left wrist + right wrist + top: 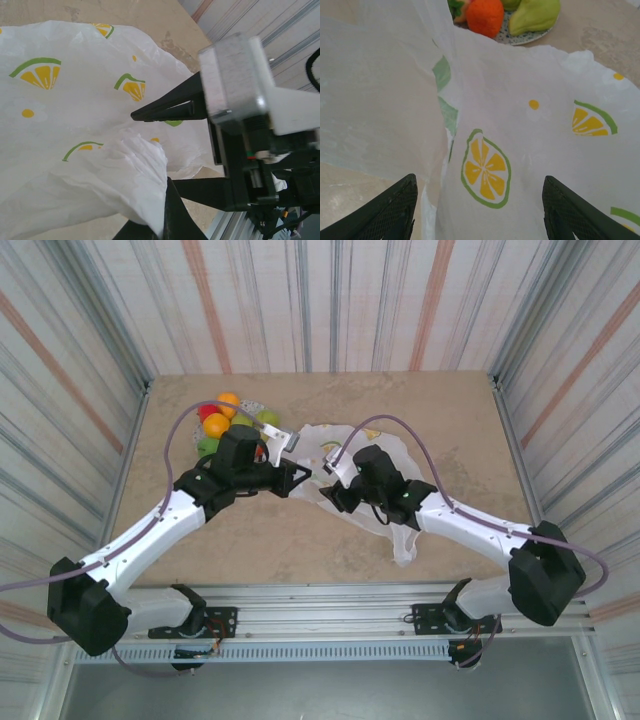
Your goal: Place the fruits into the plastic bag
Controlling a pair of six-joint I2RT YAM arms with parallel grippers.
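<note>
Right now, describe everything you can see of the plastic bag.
The plastic bag is thin, crinkly white film printed with yellow-green citrus slices and small yellow dots. It lies crumpled on the beige table, just right of the plate holding the fruits. The left pincer is shut on a bunched fold of it. The right pincer hangs open over the film, a finger on either side of a slice print.

Middle of our table crowded, far right open
We find the plastic bag (320,440) spread under the right gripper's (480,179) parted fingers; our left arm (150,525) lies just before the fruits (222,420), blocking the near approach, while bare table (460,430) right of the bag is open.
</note>
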